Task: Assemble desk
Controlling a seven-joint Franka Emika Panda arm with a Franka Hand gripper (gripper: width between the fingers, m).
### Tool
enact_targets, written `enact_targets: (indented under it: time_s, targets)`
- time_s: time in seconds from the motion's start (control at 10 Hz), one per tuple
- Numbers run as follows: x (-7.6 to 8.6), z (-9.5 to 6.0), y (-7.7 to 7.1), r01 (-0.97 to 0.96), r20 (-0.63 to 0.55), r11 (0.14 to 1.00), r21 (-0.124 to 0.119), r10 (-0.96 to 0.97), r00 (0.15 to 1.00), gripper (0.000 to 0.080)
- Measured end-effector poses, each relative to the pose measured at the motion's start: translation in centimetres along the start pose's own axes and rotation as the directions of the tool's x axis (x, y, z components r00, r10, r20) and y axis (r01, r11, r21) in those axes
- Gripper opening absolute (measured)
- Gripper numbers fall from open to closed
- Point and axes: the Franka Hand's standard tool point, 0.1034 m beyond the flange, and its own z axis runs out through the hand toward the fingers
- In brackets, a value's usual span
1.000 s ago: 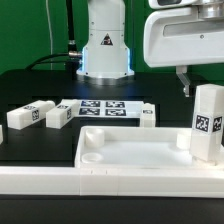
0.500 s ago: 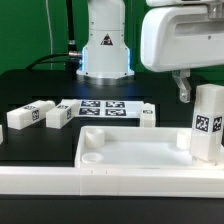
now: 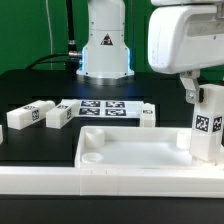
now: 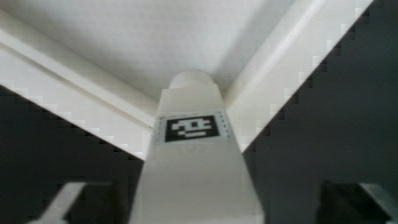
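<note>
The white tabletop point(image 3: 140, 150) lies rim-up near the front, and the wrist view looks down into a corner of the tabletop point(image 4: 160, 40). One white tagged leg point(image 3: 208, 125) stands upright at its corner on the exterior view's right. My gripper point(image 3: 198, 97) hangs over the top of that leg, one finger point(image 3: 187, 92) showing beside it. In the wrist view the leg point(image 4: 196, 140) rises between my gripper point(image 4: 210, 205) fingers point(image 4: 63, 205), with a dark gap on each side. The gripper is open around the leg, not touching it.
Two loose tagged legs point(image 3: 22, 117) point(image 3: 60, 113) lie at the exterior view's left; a third leg point(image 3: 147, 113) lies behind the tabletop. The marker board point(image 3: 105, 107) lies before the robot base point(image 3: 105, 50). A long white rail point(image 3: 100, 185) runs along the front.
The gripper has stayed over the upright leg. The leg and tabletop have not moved.
</note>
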Motion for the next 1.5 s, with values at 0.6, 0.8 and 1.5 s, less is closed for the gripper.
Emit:
enact_targets:
  time_s: [0.6,0.8,1.5]
  targets:
    - [-0.23,-0.03,0.22,-0.15,-0.006,0.989,0.011,0.15,0.989,0.0291]
    - [-0.44,0.06,0.31,-0.365,-0.039,0.931,0.017,0.366,0.93,0.0291]
    - [-0.99,0.05,0.71,-0.817,-0.079,0.572,0.075,0.82,0.567,0.0291]
